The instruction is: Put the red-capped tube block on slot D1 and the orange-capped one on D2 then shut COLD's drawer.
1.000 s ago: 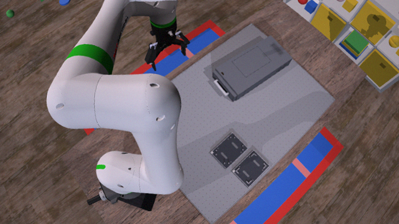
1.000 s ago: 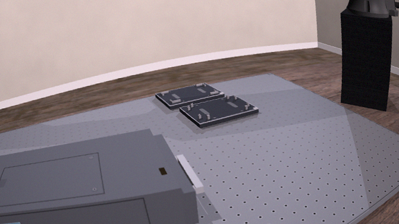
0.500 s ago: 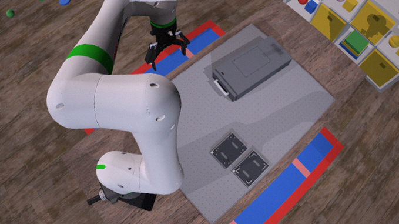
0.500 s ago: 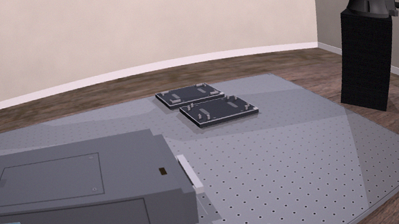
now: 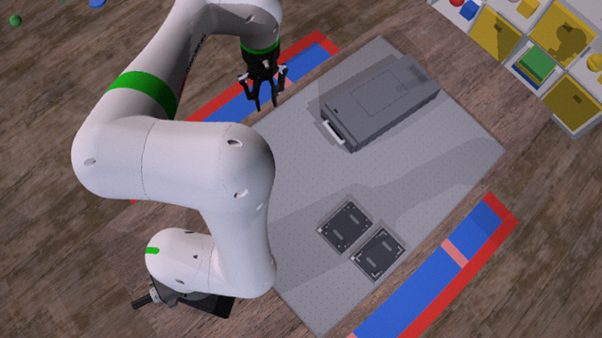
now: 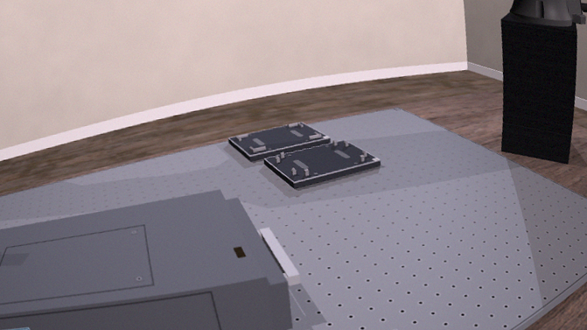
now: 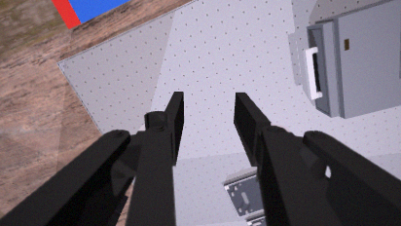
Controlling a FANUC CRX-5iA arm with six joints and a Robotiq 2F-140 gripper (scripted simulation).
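Jaws narrow, a gap between the fingers, nothing held; gripper [image 5: 265, 104] hangs above the near corner of the perforated deck plate [image 5: 449, 154]. Cooler COLD [image 7: 357, 58] off to the jaws' right, drawer shut, white handle [image 7: 312, 73] facing them, so cooling blocks hidden. Slots D1 [image 5: 344, 225] and D2 [image 5: 378, 254] well apart from the jaws, both bare.
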